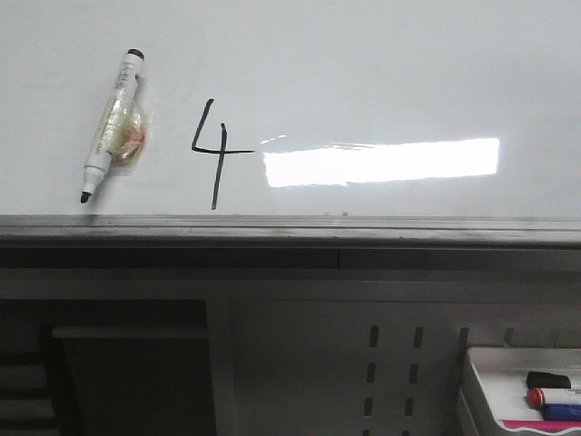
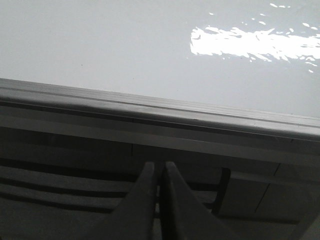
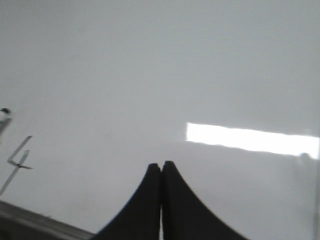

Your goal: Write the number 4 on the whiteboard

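A thin black number 4 (image 1: 215, 153) is drawn on the glossy whiteboard (image 1: 363, 64), left of a bright rectangular reflection. It also shows small in the right wrist view (image 3: 17, 162). A white marker (image 1: 111, 125) with a black tip and cap end and yellowish tape round its middle lies on the board, left of the 4. My left gripper (image 2: 159, 167) is shut and empty, below the board's grey edge rail (image 2: 150, 107). My right gripper (image 3: 161, 166) is shut and empty, over bare board to the right of the 4. Neither gripper shows in the front view.
The grey metal rail (image 1: 290, 232) runs along the board's near edge. Below it is a grey metal panel with slotted holes. A small white tray (image 1: 508, 386) at the lower right holds black, red and blue markers (image 1: 554, 398).
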`<state>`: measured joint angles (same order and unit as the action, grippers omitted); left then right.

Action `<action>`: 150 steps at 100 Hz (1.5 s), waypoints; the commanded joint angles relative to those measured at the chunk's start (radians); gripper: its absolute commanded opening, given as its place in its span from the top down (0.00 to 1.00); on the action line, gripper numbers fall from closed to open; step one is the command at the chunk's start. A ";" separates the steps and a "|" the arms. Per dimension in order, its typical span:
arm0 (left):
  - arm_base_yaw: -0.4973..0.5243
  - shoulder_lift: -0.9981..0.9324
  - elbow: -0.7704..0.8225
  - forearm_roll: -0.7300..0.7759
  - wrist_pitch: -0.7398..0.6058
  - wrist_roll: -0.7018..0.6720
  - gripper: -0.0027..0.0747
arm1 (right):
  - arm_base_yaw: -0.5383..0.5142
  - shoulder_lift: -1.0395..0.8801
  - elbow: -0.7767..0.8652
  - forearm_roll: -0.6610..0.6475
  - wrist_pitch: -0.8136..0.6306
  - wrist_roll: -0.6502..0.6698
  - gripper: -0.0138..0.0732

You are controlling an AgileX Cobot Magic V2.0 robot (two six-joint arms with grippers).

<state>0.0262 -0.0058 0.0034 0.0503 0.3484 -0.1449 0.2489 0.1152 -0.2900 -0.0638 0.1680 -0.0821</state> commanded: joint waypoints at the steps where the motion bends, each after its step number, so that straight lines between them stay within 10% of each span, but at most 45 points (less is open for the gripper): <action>1: 0.002 -0.025 0.034 -0.005 -0.040 -0.007 0.99 | -0.104 0.010 -0.009 -0.019 -0.085 0.011 0.92; 36: 0.002 -0.025 0.034 -0.005 -0.040 -0.007 0.99 | -0.252 -0.004 0.331 0.004 -0.151 0.011 0.92; 65: 0.002 -0.025 0.034 -0.005 -0.042 -0.007 0.99 | -0.252 -0.004 0.325 0.007 0.103 0.011 0.92; 150: 0.003 -0.023 0.034 -0.010 -0.042 -0.007 0.99 | -0.254 -0.140 0.325 0.005 0.051 0.011 0.92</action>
<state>0.0279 -0.0058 0.0034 0.0485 0.3489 -0.1449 0.0000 -0.0082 0.0161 -0.0570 0.2985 -0.0700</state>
